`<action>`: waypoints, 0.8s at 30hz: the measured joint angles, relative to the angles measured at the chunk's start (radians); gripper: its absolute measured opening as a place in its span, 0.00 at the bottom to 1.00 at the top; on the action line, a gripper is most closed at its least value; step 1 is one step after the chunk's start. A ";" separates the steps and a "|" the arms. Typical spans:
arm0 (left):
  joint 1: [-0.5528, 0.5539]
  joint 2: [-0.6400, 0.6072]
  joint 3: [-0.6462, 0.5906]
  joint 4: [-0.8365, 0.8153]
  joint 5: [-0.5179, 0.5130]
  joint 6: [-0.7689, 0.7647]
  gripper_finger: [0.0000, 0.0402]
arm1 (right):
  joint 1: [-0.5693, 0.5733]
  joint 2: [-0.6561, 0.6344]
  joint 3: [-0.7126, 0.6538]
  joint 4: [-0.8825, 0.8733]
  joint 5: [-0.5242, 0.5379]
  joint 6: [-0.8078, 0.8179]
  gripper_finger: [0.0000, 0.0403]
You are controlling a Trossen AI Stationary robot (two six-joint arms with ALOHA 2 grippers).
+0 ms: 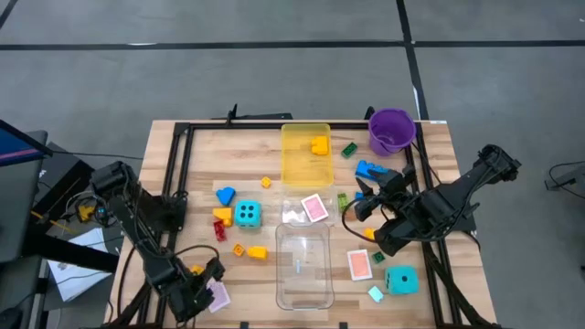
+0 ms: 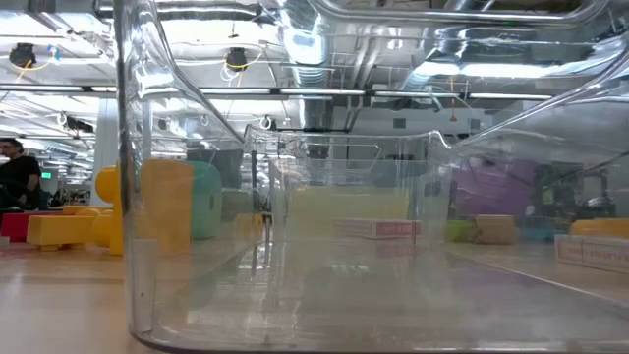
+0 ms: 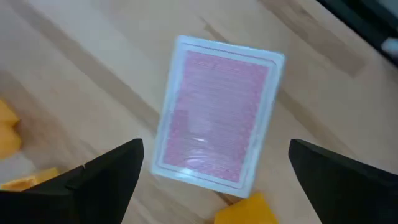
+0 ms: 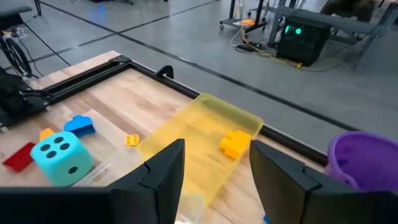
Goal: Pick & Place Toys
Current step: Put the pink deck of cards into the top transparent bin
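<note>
The pink-backed playing card with a white border lies flat on the wooden worktop at the near left corner, directly beneath your left end effector. That end effector is released: its two dark fingers stand wide apart on either side of the card, holding nothing. A yellow plastic brick lies just beside the card's edge. Your right end effector hangs above the right part of the worktop, fingers partly apart with nothing between them. Ahead of it you see the yellow-tinted rectangular tray holding one yellow brick, the purple bucket beside it, and a cyan black-dotted die. A second cyan die sits near the right front, and the clear rectangular tray at front centre.
</note>
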 joint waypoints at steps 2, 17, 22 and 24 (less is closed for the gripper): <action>-0.015 0.019 0.000 -0.006 -0.037 0.043 0.99 | 0.000 0.003 0.000 0.019 -0.002 0.000 0.43; 0.011 0.028 -0.029 0.032 -0.020 0.122 0.99 | 0.000 0.008 0.000 0.083 -0.048 0.005 0.43; 0.029 0.028 -0.065 0.088 0.016 0.129 0.99 | 0.000 0.008 0.000 0.089 -0.048 0.005 0.43; 0.036 0.028 -0.065 0.091 0.018 0.129 0.99 | 0.000 0.008 0.000 0.089 -0.048 0.005 0.43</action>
